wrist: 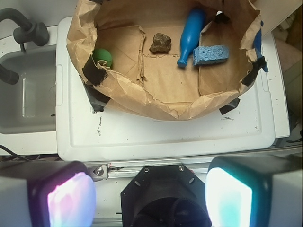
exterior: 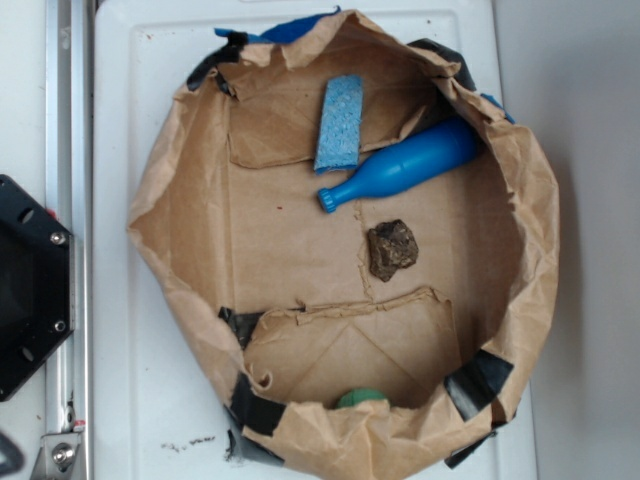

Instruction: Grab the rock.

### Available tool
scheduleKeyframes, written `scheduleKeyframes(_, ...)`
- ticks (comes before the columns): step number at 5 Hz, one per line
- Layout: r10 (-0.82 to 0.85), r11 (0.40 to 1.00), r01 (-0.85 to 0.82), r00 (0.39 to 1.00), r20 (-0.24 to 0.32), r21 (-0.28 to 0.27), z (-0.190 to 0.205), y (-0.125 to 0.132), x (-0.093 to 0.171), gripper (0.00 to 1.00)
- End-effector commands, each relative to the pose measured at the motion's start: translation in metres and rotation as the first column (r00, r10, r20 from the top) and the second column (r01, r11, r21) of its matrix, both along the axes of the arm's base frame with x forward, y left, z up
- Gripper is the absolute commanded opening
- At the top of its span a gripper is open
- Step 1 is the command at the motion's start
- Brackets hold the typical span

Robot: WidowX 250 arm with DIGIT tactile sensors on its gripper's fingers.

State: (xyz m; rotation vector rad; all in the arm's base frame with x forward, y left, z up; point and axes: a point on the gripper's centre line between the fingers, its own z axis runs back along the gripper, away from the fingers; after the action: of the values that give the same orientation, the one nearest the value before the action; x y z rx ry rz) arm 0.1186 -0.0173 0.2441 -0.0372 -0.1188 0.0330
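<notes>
A white plastic worktop (exterior: 130, 380) is carrying a wide brown paper bag (exterior: 180, 230) rolled down into a shallow basin, taped at its rim and taking up most of the surface. The rock (exterior: 391, 248) is lying on the bag's floor, closer to the worktop's right edge, just beside the neck of a blue bottle (exterior: 405, 166) but apart from it. A blue sponge (exterior: 340, 122) is resting toward the far edge, and a green ball (exterior: 361, 398) is peeking out by the near edge. The gripper (wrist: 150, 191) is hanging back outside the bag, its fingers (wrist: 229, 194) spread wide and holding nothing. Nothing is done yet: approach, descent and closing are all remaining.
</notes>
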Motion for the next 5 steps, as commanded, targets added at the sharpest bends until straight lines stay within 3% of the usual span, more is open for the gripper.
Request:
scheduleKeyframes(1, 0.0, 1.0, 0.0, 1.0, 0.0, 0.0, 0.0, 0.0, 0.0, 1.0)
scheduleKeyframes(2, 0.06, 0.997, -0.062, 0.997, 0.039, 0.045, 0.0, 0.006, 0.028, 1.0)
scheduleKeyframes(5, 0.101, 0.992, -0.104, 0.994, 0.042, 0.07, -0.023, 0.016, 0.116, 1.0)
